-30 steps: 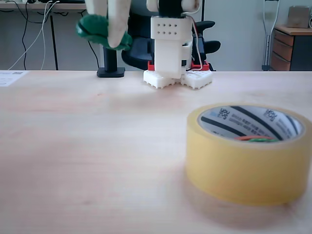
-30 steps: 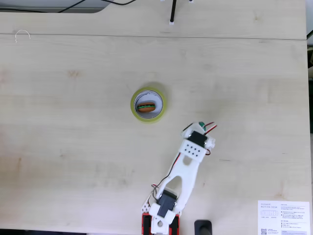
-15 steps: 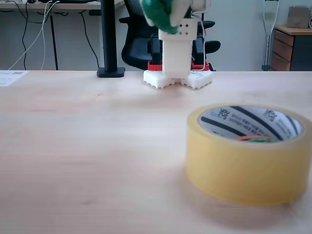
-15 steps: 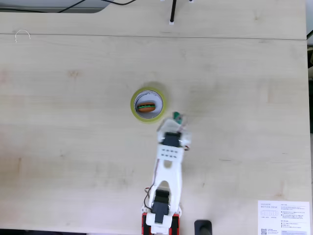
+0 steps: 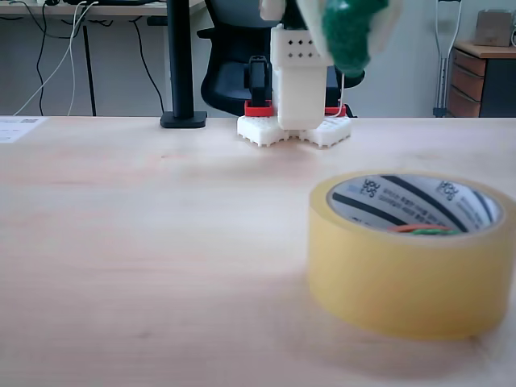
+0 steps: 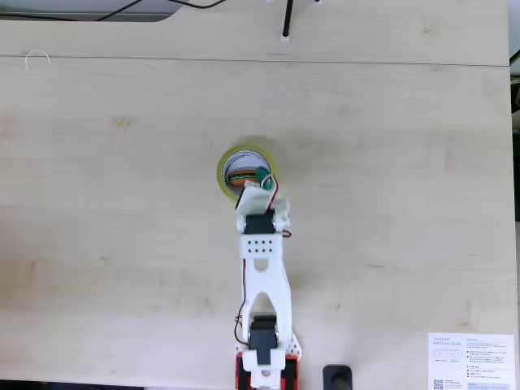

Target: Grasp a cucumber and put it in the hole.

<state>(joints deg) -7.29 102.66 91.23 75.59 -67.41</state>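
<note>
My gripper is shut on the dark-green cucumber and holds it high above the table. Seen from above in a fixed view, the gripper and the cucumber hang over the near rim of the yellowish tape roll. The hole of the roll holds an orange piece with a green bit. In the low fixed view the tape roll stands at the front right, with the orange piece just showing inside the hole.
The arm's white and red base sits at the table's far edge, next to a black pole. A printed paper sheet lies at the lower right corner in the fixed view from above. An office chair stands behind the table.
The arm has swung the held cucumber across, from beside the roll to over the roll's rim. The roll and the orange piece have not moved.
</note>
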